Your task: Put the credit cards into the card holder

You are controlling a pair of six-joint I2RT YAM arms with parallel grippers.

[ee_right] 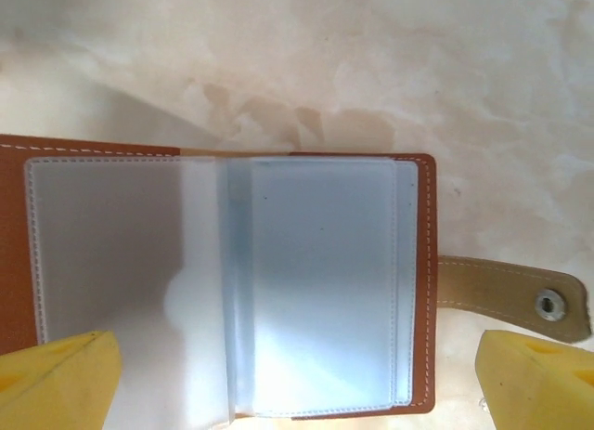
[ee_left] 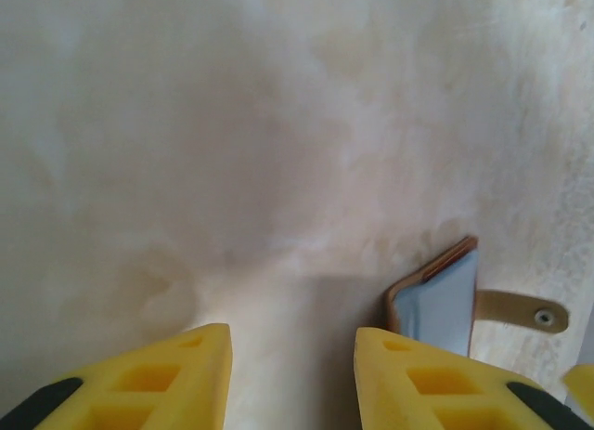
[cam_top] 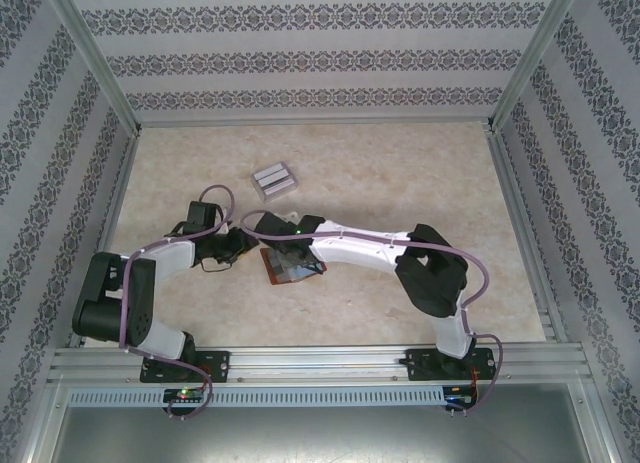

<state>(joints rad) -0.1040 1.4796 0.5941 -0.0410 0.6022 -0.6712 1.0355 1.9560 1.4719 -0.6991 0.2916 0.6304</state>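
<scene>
No readable text, label or number -- credit cards [cam_top: 274, 180] too small to tell, card holder [ee_right: 325, 291] sleeves plain.

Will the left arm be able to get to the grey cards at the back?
Probably yes: the credit cards lie uncovered on the table just past the left gripper, though the right arm crowds close.

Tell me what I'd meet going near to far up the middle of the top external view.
Mounting rail → card holder, lying open → credit cards, grouped together → patterned back wall.
</scene>
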